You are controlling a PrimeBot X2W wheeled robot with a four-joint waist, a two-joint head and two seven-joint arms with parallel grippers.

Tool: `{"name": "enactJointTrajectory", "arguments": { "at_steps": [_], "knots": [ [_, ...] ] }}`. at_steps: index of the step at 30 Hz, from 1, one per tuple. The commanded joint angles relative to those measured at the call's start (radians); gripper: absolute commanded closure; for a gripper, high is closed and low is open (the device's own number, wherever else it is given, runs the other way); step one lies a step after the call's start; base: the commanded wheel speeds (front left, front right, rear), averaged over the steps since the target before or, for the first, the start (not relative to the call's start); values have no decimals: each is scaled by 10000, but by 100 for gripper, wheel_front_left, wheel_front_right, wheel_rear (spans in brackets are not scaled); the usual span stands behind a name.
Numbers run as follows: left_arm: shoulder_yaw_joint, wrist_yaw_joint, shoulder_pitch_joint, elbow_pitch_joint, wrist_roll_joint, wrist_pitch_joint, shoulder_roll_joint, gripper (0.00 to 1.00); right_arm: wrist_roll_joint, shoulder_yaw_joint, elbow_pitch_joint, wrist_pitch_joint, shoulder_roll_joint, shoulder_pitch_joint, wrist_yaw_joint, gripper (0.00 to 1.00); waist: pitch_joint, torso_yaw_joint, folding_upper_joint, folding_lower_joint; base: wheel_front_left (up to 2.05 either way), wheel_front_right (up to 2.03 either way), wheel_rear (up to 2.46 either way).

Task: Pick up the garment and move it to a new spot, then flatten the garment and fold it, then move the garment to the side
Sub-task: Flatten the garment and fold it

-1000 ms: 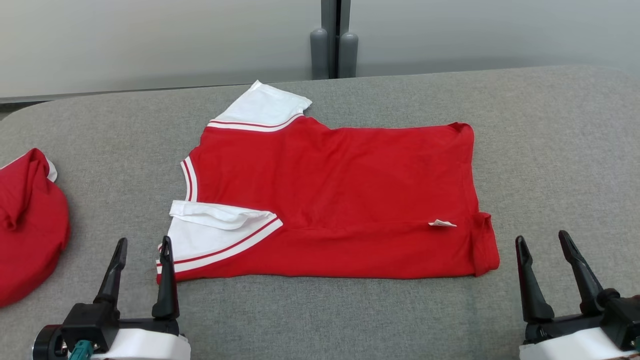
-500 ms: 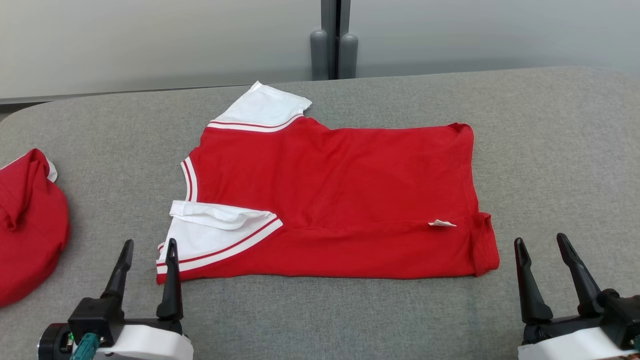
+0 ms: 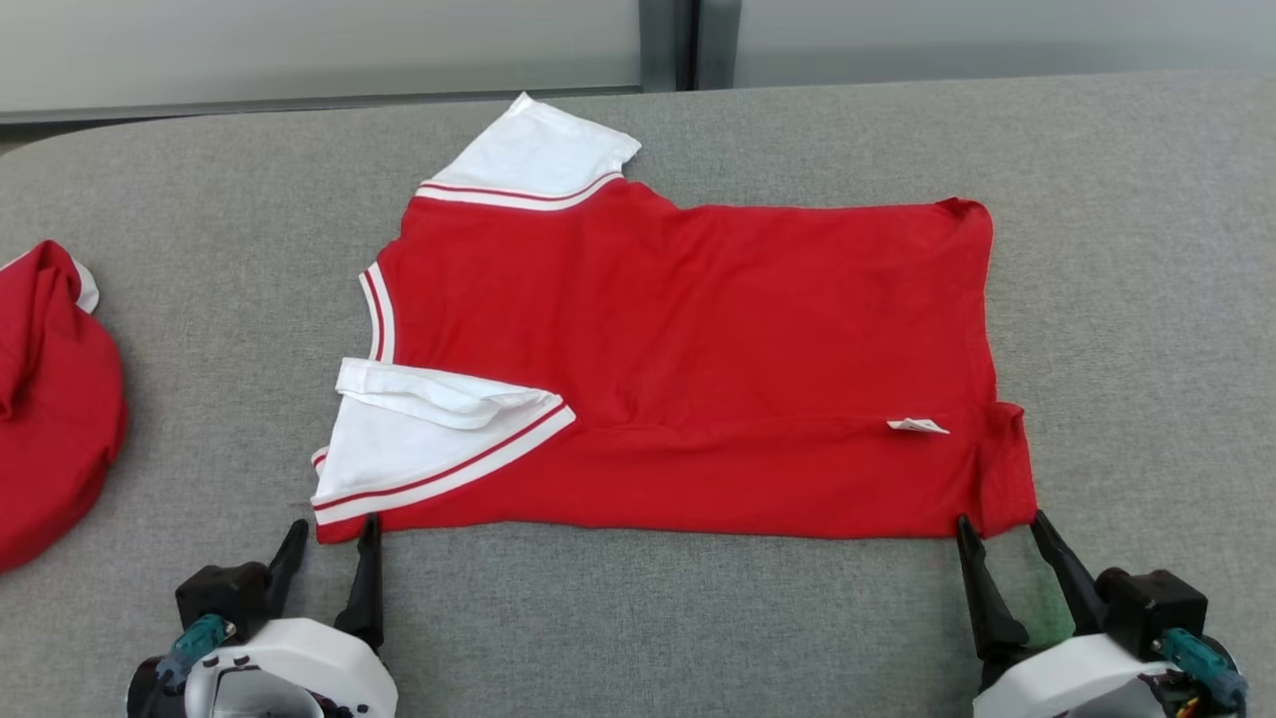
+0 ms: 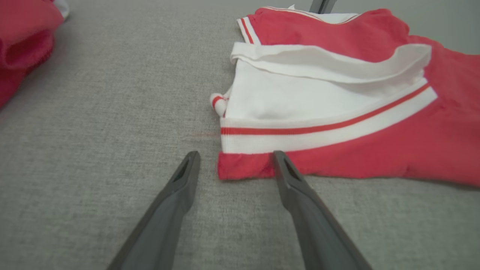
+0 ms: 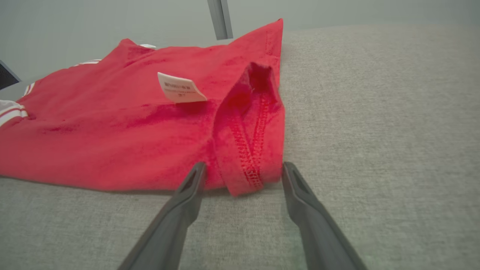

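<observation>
Carrier: I see a grey fabric-covered tabletop point(image 3: 638, 618), rounded at its far left corner.
Middle: a red garment point(image 3: 698, 349) with white sleeves lies spread flat, collar toward the left edge.
Left edge: a second red garment point(image 3: 50, 399) lies bunched, well apart from the first.

A bundled red cloth point(image 3: 50, 399) lies on the grey desk point(image 3: 199, 249), well left of the left end effector point(image 3: 335, 522).

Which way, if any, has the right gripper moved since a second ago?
Yes. Though the camera shifted, the right gripper has come left to straddle the red shirt's near hem corner; earlier it stood clear of it.
</observation>
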Motion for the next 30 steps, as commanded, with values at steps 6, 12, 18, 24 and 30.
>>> {"name": "enactJointTrajectory", "arguments": {
  "at_steps": [6, 12, 18, 24, 30],
  "knots": [
    [-60, -441, -614, 590, -460, -17, -45, 49, 335, 257, 1083, -131, 73, -798, -3, 21, 262, 97, 0, 0, 0, 0, 0],
    [-135, -566, -899, 618, -525, -365, 60, 100, 554, 409, 1629, -240, 17, -1110, -6, 100, 291, 147, 0, 0, 0, 0, 0],
    [-73, -451, -598, 278, -506, -722, 91, 100, 815, 415, 1399, -452, -128, -819, -6, 100, -32, 199, 0, 0, 0, 0, 0],
    [33, -185, 843, -554, -733, -416, 146, 100, 954, 216, 780, -172, -332, 479, -14, 100, -923, 312, 0, 0, 0, 0, 0],
    [-40, 98, 2209, -1464, -920, 331, 99, 100, 1010, -133, 452, 185, -428, 1578, -16, 100, -1405, 503, 0, 0, 0, 0, 0]
  ]
}}
